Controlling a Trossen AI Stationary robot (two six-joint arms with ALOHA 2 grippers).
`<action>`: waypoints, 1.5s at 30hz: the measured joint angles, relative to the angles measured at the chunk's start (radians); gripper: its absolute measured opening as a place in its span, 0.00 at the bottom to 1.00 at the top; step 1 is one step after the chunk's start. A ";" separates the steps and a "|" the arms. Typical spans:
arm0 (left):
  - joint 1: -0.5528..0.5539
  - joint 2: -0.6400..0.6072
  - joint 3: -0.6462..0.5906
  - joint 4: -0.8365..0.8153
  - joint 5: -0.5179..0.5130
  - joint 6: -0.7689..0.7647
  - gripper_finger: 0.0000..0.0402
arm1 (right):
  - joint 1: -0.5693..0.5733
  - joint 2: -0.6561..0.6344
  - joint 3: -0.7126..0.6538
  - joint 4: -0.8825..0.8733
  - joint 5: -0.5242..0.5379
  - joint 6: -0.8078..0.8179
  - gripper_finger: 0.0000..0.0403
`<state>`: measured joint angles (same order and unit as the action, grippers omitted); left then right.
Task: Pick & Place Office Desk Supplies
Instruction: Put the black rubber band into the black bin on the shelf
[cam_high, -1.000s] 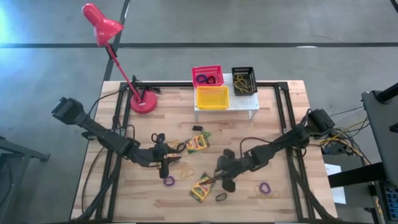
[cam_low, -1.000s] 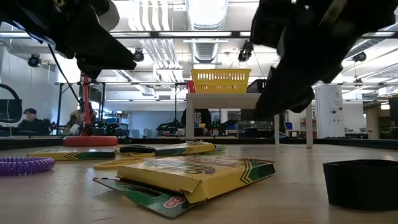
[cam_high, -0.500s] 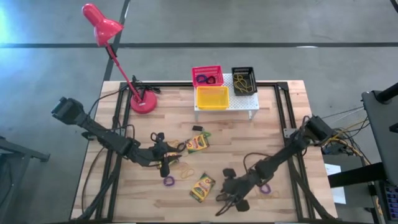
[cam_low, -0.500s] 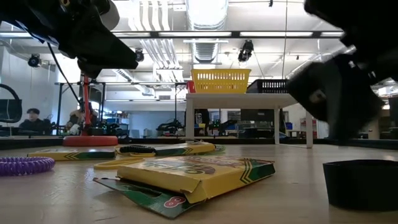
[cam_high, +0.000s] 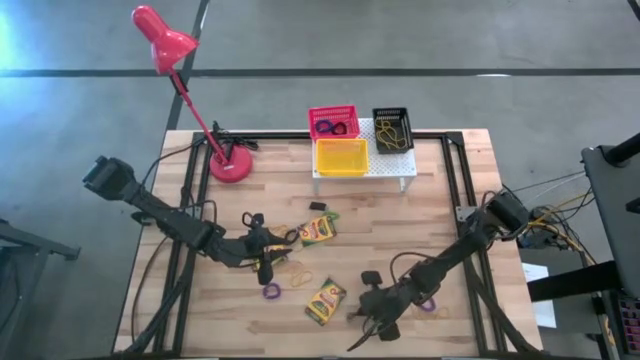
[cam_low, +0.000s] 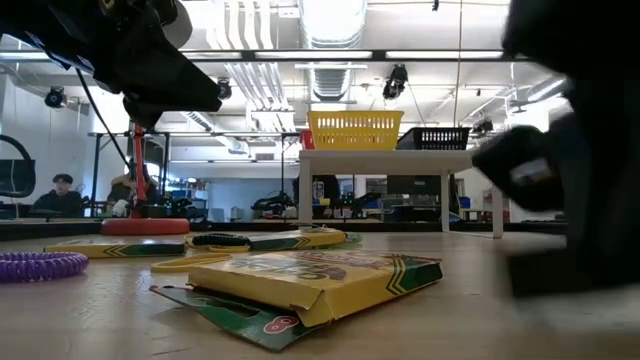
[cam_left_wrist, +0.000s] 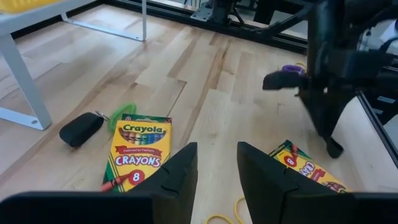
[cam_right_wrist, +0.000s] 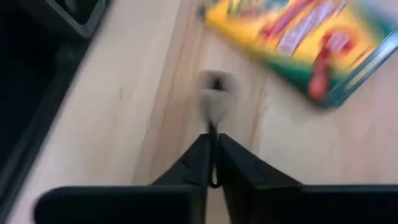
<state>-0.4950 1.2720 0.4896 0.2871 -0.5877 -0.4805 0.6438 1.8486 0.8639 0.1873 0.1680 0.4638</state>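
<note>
Reading right pincer (cam_right_wrist: 212, 155): tips pinched together on a thin black loop (cam_right_wrist: 213, 180), near the table's front edge.
Left pincer (cam_left_wrist: 216, 171): I see it partly open, empty.
Crayon box (cam_left_wrist: 139, 152): flat, yellow-green, face up.

Even bright overhead light, glaring ceiling strips (cam_low: 330, 55) (low view), soft shadows, motion-blurred right wrist view

A robotics lab or workshop: wooden desk (cam_high: 440, 215) on a grey concrete floor (cam_high: 420, 40), ceiling strip lights (cam_low: 330, 20) and exposed ducts, equipment benches behind, a seated person (cam_low: 55, 192) at the far wall.
</note>
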 joint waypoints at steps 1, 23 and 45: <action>0.000 0.000 0.000 0.000 0.000 0.000 0.30 | -0.003 -0.022 0.005 -0.009 0.024 -0.010 0.04; 0.000 0.000 0.000 0.000 -0.037 0.035 0.30 | -1.121 -0.840 0.015 -0.537 0.148 -0.053 0.03; 0.000 0.000 0.000 -0.002 -0.041 0.035 0.30 | -1.350 -0.488 0.268 -0.829 0.097 -0.202 0.10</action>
<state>-0.4946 1.2719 0.4892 0.2852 -0.6286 -0.4458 -0.7058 1.3610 1.1322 -0.6414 0.2653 0.2623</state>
